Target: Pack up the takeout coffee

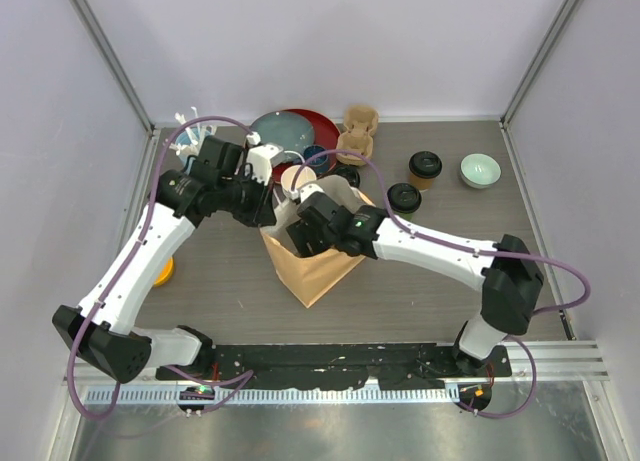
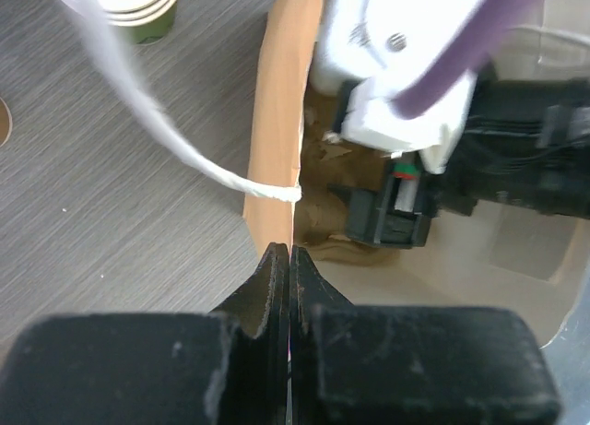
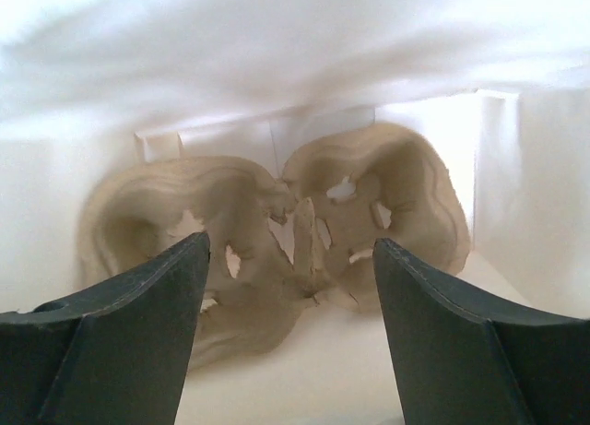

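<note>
Entry: my left gripper (image 2: 290, 259) is pinching the brown paper bag (image 2: 277, 121) by its rim, propping it open. My right gripper (image 3: 290, 287), spread and empty, is hovering inside over the moulded pulp cup carrier (image 3: 369, 194). Black-lidded brown paper cup (image 1: 425, 168) and green paper cup (image 1: 404, 198) are waiting outside.

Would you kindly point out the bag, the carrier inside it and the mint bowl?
bag (image 1: 320, 271): top view, outer side wall.
carrier (image 3: 424, 194): right wrist view, right well's rim.
bowl (image 1: 479, 169): top view, its inside.
</note>
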Controlling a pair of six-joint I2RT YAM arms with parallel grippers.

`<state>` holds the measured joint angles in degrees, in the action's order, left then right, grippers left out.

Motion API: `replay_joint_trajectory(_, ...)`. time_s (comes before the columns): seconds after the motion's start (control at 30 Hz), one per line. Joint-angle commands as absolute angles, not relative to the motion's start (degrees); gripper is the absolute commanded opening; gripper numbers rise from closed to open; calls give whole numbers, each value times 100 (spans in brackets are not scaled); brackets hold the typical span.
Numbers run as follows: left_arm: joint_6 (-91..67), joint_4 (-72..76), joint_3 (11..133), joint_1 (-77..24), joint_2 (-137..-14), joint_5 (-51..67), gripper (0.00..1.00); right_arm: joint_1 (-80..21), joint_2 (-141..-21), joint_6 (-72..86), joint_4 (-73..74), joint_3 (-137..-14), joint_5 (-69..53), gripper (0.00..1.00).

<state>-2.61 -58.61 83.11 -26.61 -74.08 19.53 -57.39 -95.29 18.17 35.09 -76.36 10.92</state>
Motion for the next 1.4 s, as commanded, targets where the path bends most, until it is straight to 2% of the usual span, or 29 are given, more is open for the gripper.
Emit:
replay_joint_trajectory(0.0,-26,-6055,8490,-2689,-7277,2030,0,-5730,-8712,1530,3033,-7919,1503,77)
replay_joint_trajectory(0.53,518,-6512,8701,-2795,-7339,2259,0,-5730,-8086,1011,1714,-7892,1126,80)
replay_joint_trajectory(0.8,764,-6794,8798,-2804,-7409,2724,0,-5722,-7700,747,1705,-8542,-349,80)
replay_joint_trajectory(0.97,844,-6803,8728,-2795,-7400,2733,0,-5713,-7269,799,1617,-8797,-606,80)
replay_joint_trajectory(1.1,967,-6838,8736,-2795,-7383,2768,0,-5687,-7137,1116,1906,-9297,-335,79)
replay_joint_trajectory(1.2,1116,-6943,8806,-2804,-7409,2821,0,-5529,-7110,1143,2477,-9579,569,80)
replay_joint_trajectory(1.37,1327,-7172,8921,-2795,-7444,2944,0,-4222,-7137,1380,3295,-9607,834,79)
